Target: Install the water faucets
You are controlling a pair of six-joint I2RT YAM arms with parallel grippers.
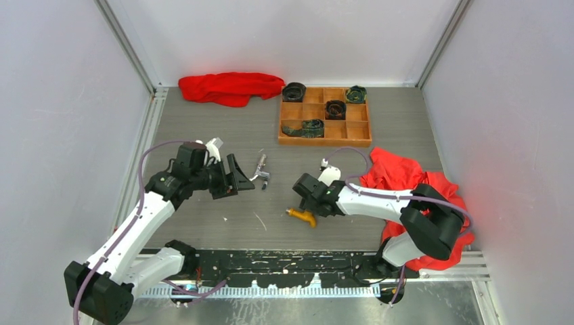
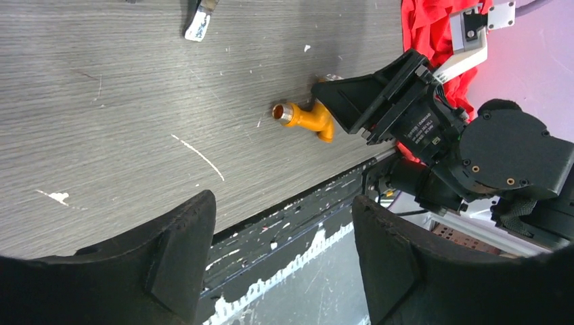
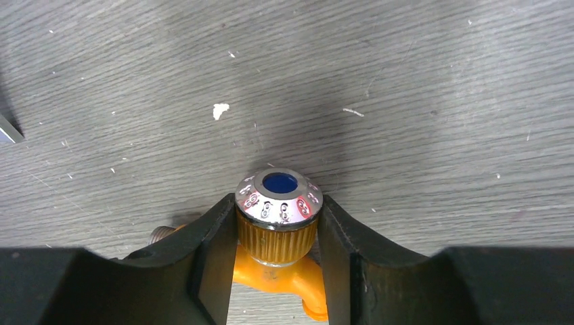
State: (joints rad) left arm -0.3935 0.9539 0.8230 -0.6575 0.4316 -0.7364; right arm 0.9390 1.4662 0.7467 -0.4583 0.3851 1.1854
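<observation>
**Top view**
- Orange faucet [image 1: 302, 216]: lies on the table [image 1: 203, 128]. One end sits between the fingers of your right end effector [image 1: 306, 205].
- Silver faucet [image 1: 260, 170]: lies loose on the table, behind and left of the orange faucet and apart from it.
- Left end effector [image 1: 238, 177]: left of the orange faucet, just beside the silver faucet. It is spread open and holds nothing.
- Tray [image 1: 325, 141] with dark rolls [image 1: 335, 108]: well behind the orange faucet.
- Red cloth [image 1: 399, 177]: right of the orange faucet.
- Second cloth [image 1: 230, 88]: far behind the orange faucet, to its left.

**Left wrist view**
- Your left fingers [image 2: 169, 257] stand wide apart and empty.
- The orange faucet [image 2: 308, 118] lies beyond them. Its metal mouth points left, and your right end effector is at its other end.

**Right wrist view**
- Your right end effector is clamped on the orange faucet [image 3: 274, 271].
- Both fingers [image 3: 210, 257] press its ribbed gold collar.
- The chrome cap above the collar has a blue centre.
</observation>
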